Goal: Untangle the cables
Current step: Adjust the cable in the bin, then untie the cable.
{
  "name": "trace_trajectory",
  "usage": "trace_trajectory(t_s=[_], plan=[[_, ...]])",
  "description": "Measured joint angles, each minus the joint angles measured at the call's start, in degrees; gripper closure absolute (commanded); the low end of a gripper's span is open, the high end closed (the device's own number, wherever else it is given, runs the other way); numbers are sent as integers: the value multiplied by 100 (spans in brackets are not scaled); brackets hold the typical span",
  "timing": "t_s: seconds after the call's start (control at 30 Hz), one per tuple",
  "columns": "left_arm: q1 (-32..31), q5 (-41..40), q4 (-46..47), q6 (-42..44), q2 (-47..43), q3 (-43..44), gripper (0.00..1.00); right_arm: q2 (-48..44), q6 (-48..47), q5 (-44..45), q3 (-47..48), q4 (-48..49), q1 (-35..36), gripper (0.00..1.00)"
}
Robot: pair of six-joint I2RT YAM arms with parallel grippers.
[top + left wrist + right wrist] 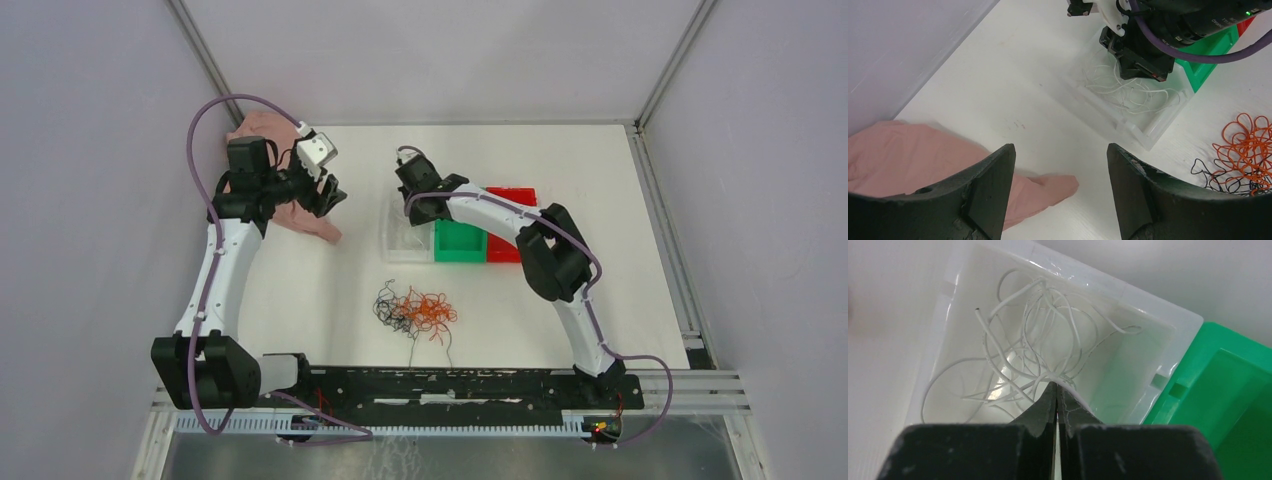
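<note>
Since labels were what I checked first: the only writing I can find is some tiny white print on the right arm's casing in the left wrist view, and I think it's too small to read.

Top view, the count is two arms and three bins in a row, one clear bin, one green bin and one red bin, plus one pink cloth at the far left. The cables sit on the table between the bins and the arm bases. They're a small wad of hair-thin curly loops, orange to the right, black to the left, with a couple of strands trailing toward the bases. The left gripper hangs over the cloth, and the right gripper is down at the clear bin.

Left wrist view: the jaws are spread wide with nothing between them, and the cloth is underneath.

Right wrist view: the fingers are pressed tight together. White wires loop around inside the clear bin, and several strands meet right at the tips.
</note>
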Motion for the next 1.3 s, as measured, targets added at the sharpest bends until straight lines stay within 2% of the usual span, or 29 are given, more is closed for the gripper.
trace_trajectory(t_s=[0.1, 0.13, 0.27, 0.4, 0.53, 0.73, 0.9, 1.0, 1.17, 1.3], plan=[[0, 22, -2, 2, 0, 0, 22, 26, -48, -118, 0, 61, -35, 88], [0, 35, -22, 13, 0, -2, 20, 24, -68, -151, 0, 85, -35, 84], [9, 199, -413, 402, -2, 0, 16, -236, -162, -251, -337, 391, -9, 49], [9, 396, -1307, 1158, -4, 2, 16, -1012, -247, -337, -811, 531, 81, 38], [-55, 492, -2129, 1886, -42, -101, 16, -2024, -256, -393, -1292, 809, 216, 32], [-621, 422, -2671, 2282, -306, -807, 17, -3458, -271, -549, -2247, 1154, 367, 33], [-1154, 297, -2616, 2273, -409, -1080, 17, -4264, -286, -575, -3364, 1047, 428, 43], [-1390, 188, -2516, 2271, -470, -1263, 18, -4907, -125, -638, -4400, 914, 483, 49], [-1473, 55, -2472, 2267, -476, -1353, 18, -5995, 345, -990, -6035, 811, 588, 50], [-1480, 11, -2413, 2245, -476, -1351, 19, -6334, 713, -1318, -6712, 898, 660, 51]])
